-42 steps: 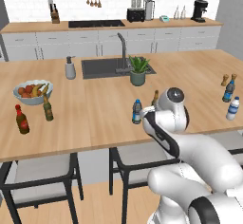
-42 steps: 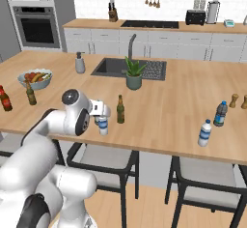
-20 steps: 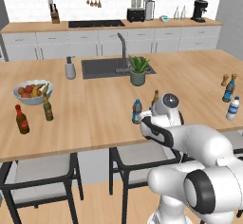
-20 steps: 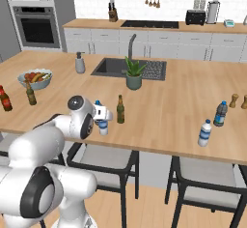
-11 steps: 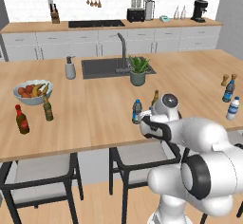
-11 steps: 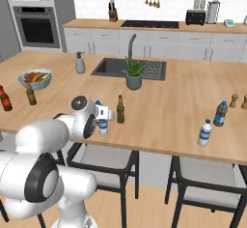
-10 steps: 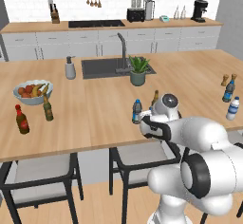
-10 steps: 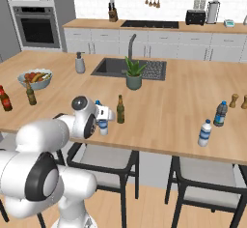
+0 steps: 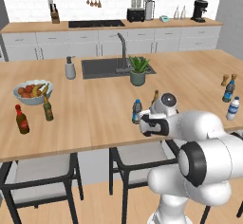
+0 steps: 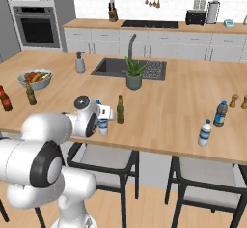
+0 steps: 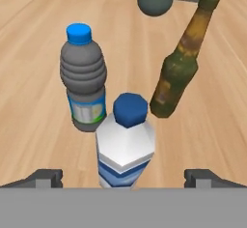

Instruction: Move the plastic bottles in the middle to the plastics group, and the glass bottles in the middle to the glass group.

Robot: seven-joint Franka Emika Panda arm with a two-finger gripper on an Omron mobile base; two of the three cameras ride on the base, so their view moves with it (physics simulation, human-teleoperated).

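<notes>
My gripper (image 11: 123, 178) is open, its dark fingertips (image 11: 44, 177) wide apart on either side of the clear-whitish plastic bottle (image 11: 125, 147), which stands upright between them. Just beyond it stand the darker labelled plastic bottle (image 11: 84, 84) and the olive-brown glass bottle (image 11: 181, 63). These middle bottles stand near the island's front edge, by my gripper (image 9: 144, 123) (image 10: 105, 114). The plastics group (image 9: 231, 99) (image 10: 212, 123) is far right. The glass group, a red bottle (image 9: 21, 119) and an olive-brown one (image 9: 47, 108), is far left.
A fruit bowl (image 9: 32, 91) sits behind the glass group. The soap dispenser (image 9: 70, 69), sink (image 9: 111, 67) and potted plant (image 9: 138, 71) are at the island's back. A small brown shaker (image 9: 225, 79) stands by the plastics group. Stools (image 9: 137, 156) are under the front edge.
The hand has come down and in towards the middle bottles over the last two seconds, then nearly held still. Its jaws have stayed open, and no bottle has moved.
</notes>
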